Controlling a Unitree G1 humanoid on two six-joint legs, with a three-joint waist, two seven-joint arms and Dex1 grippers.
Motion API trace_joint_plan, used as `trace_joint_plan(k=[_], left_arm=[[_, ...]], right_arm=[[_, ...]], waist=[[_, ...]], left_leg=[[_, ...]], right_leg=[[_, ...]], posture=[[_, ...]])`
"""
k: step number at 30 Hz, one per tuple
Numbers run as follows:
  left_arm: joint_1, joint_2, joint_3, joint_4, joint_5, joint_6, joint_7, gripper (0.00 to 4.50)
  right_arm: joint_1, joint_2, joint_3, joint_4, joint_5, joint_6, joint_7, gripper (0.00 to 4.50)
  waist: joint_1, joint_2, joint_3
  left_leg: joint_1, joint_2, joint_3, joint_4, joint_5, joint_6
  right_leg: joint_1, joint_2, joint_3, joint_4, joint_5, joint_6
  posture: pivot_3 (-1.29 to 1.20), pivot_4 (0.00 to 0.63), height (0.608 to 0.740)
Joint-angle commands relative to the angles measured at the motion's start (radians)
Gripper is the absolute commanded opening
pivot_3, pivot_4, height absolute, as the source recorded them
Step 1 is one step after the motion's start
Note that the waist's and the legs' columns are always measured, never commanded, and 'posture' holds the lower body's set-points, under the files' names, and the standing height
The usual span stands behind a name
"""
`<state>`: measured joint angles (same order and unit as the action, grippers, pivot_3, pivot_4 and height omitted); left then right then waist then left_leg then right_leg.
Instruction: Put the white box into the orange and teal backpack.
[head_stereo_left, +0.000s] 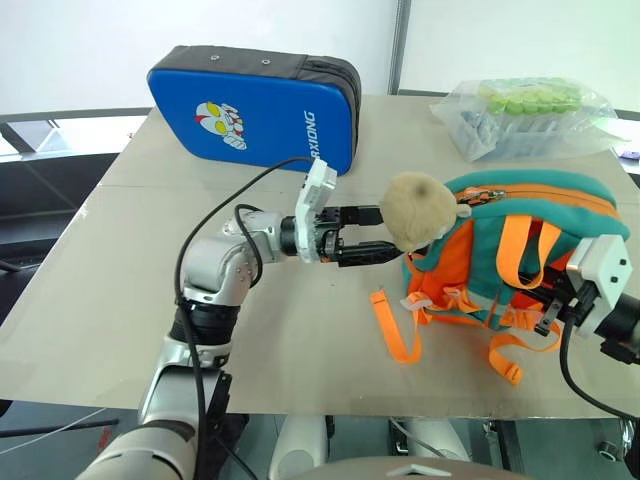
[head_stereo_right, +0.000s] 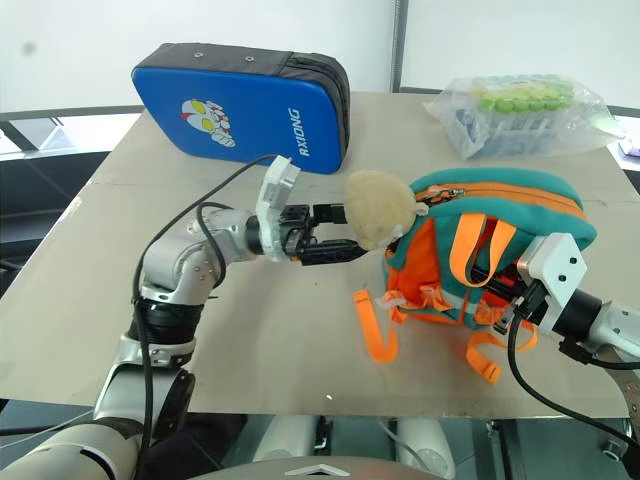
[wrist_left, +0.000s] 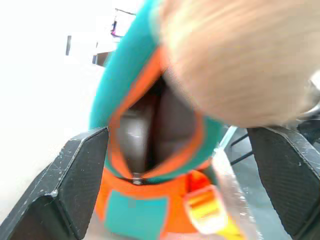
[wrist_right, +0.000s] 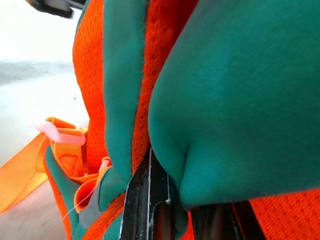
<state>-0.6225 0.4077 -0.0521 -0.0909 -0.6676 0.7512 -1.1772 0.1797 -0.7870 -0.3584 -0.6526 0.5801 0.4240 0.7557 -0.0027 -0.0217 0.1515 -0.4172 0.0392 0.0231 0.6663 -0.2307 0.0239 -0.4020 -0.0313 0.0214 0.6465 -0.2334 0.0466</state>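
Where the tan plush ball (head_stereo_left: 420, 210) hangs off the orange and teal backpack (head_stereo_left: 520, 250), it covers the ends of my left claw (head_stereo_left: 372, 232), so from my head I cannot follow my two black fingers to their tips. My left wrist view settles it: the ribbed pads (wrist_left: 75, 185) stand wide apart, released, with nothing between them, and beyond them the pack's zip mouth gapes, a dark grey lining inside an orange edge and teal trim. What lies in that opening is too dim to read; I cannot make out the white box anywhere, in the pack or on the table (head_stereo_left: 120, 300).

My right claw (head_stereo_right: 510, 300) sits at the pack's 4 o'clock side, mostly buried behind orange straps. In its wrist view the fingers are clenched on a fold of the backpack's teal cloth (wrist_right: 235, 125), beside orange mesh.

The pack is soft and slumped, at about 3 o'clock on the table from my seat, its loose orange webbing trailing toward 6 o'clock. At 11 o'clock stands a big blue padded case (head_stereo_left: 255, 105), smooth-faced, rounded at the corners, with a cartoon print and a grey zipped edge. At 1 o'clock lies a crinkled clear bag of green items (head_stereo_left: 525, 115).
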Motion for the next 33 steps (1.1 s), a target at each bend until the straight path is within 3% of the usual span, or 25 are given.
trace_joint_plan(k=[1, 13, 14, 17, 18, 20, 21, 24, 26, 29, 33], left_arm=[[-0.007, -0.004, 0.030, -0.075, -0.053, 0.018, 0.041, 4.48], [-0.083, -0.095, -0.012, 0.005, -0.074, 0.049, 0.128, 4.48], [-0.087, -0.100, -0.019, 0.013, -0.064, 0.039, 0.126, 3.99], [-0.094, -0.105, -0.027, 0.051, -0.015, -0.028, 0.125, 3.06], [-0.095, -0.105, -0.022, 0.068, 0.000, -0.053, 0.132, 2.38], [-0.095, -0.100, -0.017, 0.125, 0.082, -0.173, 0.160, 1.74], [-0.094, -0.097, -0.018, 0.151, 0.121, -0.231, 0.171, 1.20], [-0.088, -0.101, 0.042, 0.237, 0.181, -0.357, 0.253, 0.54], [-0.070, -0.100, 0.081, 0.273, 0.209, -0.422, 0.311, 0.15], [-0.018, -0.104, 0.114, 0.270, 0.228, -0.458, 0.379, 0.11], [0.126, -0.076, 0.075, 0.224, 0.205, -0.351, 0.359, 0.11]], right_arm=[[-0.012, -0.002, 0.020, -0.006, -0.005, 0.006, 0.001, 0.00], [-0.020, 0.009, 0.024, -0.035, 0.000, 0.032, -0.035, 0.00], [-0.019, 0.012, 0.022, -0.040, 0.001, 0.035, -0.043, 0.00], [-0.044, 0.058, -0.003, -0.051, 0.047, 0.073, -0.119, 0.00], [-0.057, 0.078, -0.016, -0.053, 0.065, 0.088, -0.152, 0.00], [-0.087, 0.119, -0.045, -0.042, 0.080, 0.108, -0.225, 0.00], [-0.097, 0.131, -0.055, -0.036, 0.083, 0.116, -0.251, 0.00], [-0.124, 0.173, -0.095, -0.010, 0.071, 0.139, -0.346, 0.00], [-0.134, 0.196, -0.117, 0.011, 0.059, 0.140, -0.391, 0.00], [-0.159, 0.224, -0.137, 0.035, 0.058, 0.143, -0.446, 0.00], [-0.225, 0.264, -0.143, 0.077, 0.022, 0.132, -0.546, 0.00]], waist=[[0.001, 0.000, 0.000], [-0.001, 0.000, 0.000], [-0.001, 0.000, 0.000], [-0.004, 0.000, 0.000], [-0.003, 0.000, 0.000], [-0.004, 0.000, 0.000], [-0.004, 0.000, 0.000], [-0.001, 0.000, 0.000], [0.001, 0.000, 0.000], [0.003, 0.000, 0.000], [0.004, 0.000, 0.000]], left_leg=[[0.000, 0.000, 0.000, 0.000, 0.000, 0.000], [0.001, 0.000, 0.000, 0.000, 0.000, 0.000], [0.001, 0.000, 0.000, 0.000, 0.000, 0.000], [0.001, 0.000, 0.000, -0.001, 0.000, 0.000], [0.001, 0.000, 0.000, -0.001, 0.000, 0.000], [0.001, 0.000, 0.000, -0.001, 0.000, 0.000], [0.001, 0.000, 0.000, -0.001, 0.000, 0.000], [0.001, 0.000, 0.001, -0.001, 0.000, 0.000], [0.001, 0.000, 0.001, -0.001, 0.000, 0.000], [0.001, 0.000, 0.001, -0.003, 0.000, 0.000], [0.001, 0.000, 0.002, -0.004, 0.000, 0.000]], right_leg=[[0.000, 0.000, 0.000, 0.000, 0.000, 0.000], [0.000, 0.001, 0.000, 0.000, 0.000, 0.000], [0.000, 0.001, 0.000, 0.000, 0.000, 0.000], [0.000, 0.001, 0.001, 0.000, 0.000, 0.000], [0.000, 0.001, 0.001, 0.000, 0.000, 0.000], [0.000, 0.001, 0.001, 0.000, 0.000, 0.000], [0.000, 0.001, 0.001, 0.000, 0.000, 0.000], [0.000, 0.001, 0.001, 0.000, 0.000, 0.000], [0.000, 0.001, 0.001, 0.000, 0.000, 0.000], [0.000, 0.000, 0.002, -0.002, 0.001, 0.002], [0.000, 0.000, 0.002, -0.003, 0.002, 0.004]], posture=[[0.00, 0.150, 0.740], [0.00, 0.150, 0.740], [0.00, 0.150, 0.740], [0.00, 0.150, 0.740], [0.00, 0.150, 0.740], [0.00, 0.150, 0.740], [0.00, 0.150, 0.740], [0.00, 0.150, 0.740], [0.00, 0.150, 0.740], [0.00, 0.150, 0.740], [0.00, 0.150, 0.740]])
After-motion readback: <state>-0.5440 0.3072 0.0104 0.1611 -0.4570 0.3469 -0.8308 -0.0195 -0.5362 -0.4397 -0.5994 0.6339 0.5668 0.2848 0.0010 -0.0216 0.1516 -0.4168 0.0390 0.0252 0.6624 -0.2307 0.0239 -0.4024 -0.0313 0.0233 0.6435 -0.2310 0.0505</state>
